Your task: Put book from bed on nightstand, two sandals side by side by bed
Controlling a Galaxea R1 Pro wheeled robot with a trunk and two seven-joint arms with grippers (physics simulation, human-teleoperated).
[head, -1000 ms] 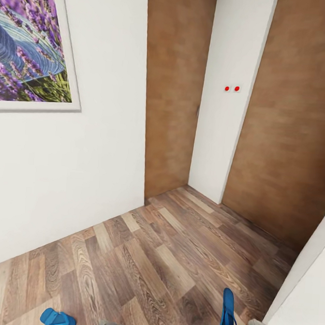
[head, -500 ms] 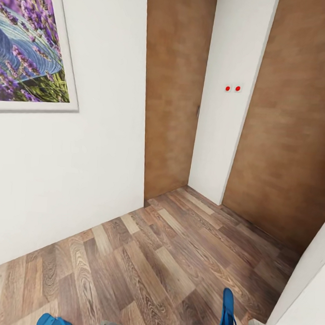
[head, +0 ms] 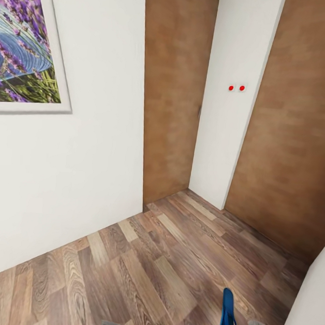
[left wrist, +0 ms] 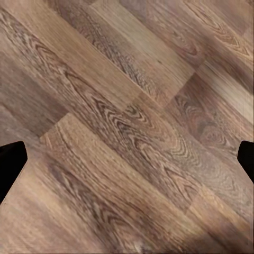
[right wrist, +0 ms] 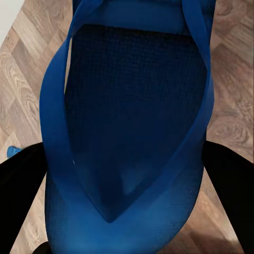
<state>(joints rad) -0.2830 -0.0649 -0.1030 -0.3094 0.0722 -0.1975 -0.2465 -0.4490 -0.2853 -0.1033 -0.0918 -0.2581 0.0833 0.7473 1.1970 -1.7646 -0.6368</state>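
Gone from view, floor sandal; right gripper (right wrist: 124,211) clamps another sandal (right wrist: 127,121).

Framed picture (head: 25,46) on wall at left. Wooden door (head: 173,95) ahead, wall pier (head: 230,99) to its right, second door (head: 296,128) beyond. Sandal (head: 227,315) held upright above plank floor (head: 150,268) at lower right, between the right gripper (right wrist: 124,169) jaws.

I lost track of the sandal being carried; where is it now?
The blue sandal sits between the right gripper's fingers; in the head view it stands on edge at bottom right, over the wood floor.
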